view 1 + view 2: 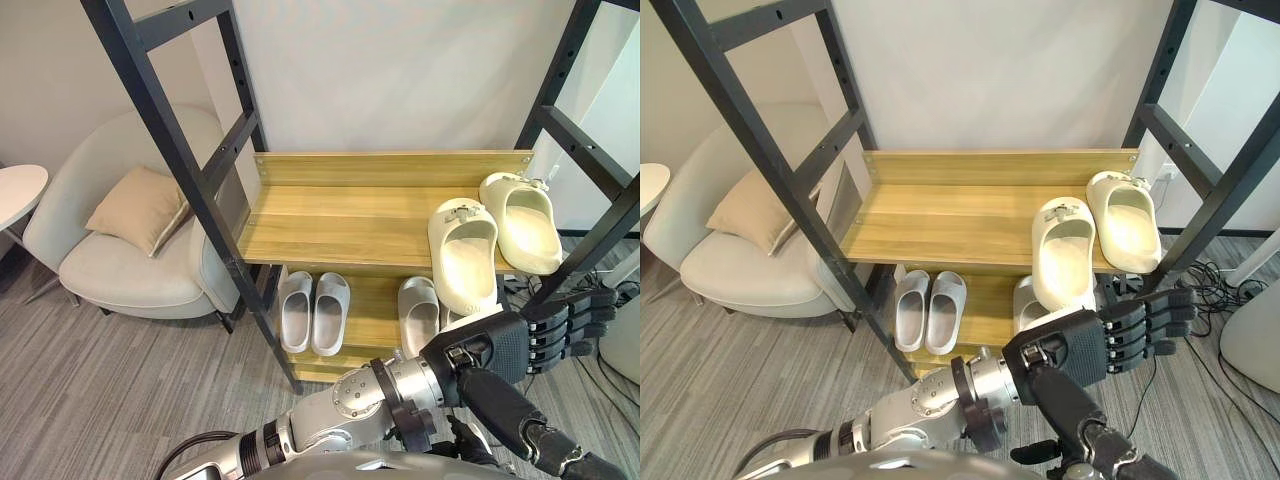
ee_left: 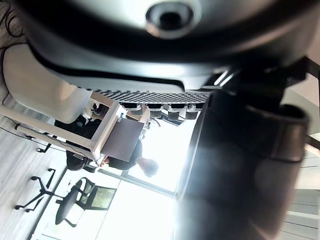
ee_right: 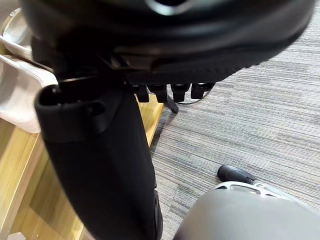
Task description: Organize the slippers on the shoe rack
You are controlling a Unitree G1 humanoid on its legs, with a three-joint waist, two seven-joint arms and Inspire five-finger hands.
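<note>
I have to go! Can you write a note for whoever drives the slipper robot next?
Left hand: open, empty, fingers straight, before the black metal rack's right end. Right hand: open, empty.
Upper wooden shelf, right end: the nearer cream foam slipper overhangs the front edge; the farther cream foam slipper sits beside it.
Lower wooden shelf: a light grey slipper pair side by side, plus one pale slipper, partly hidden.
Done: grey pair looks tidy. Left: probably push the cream ones back and line them up.
</note>
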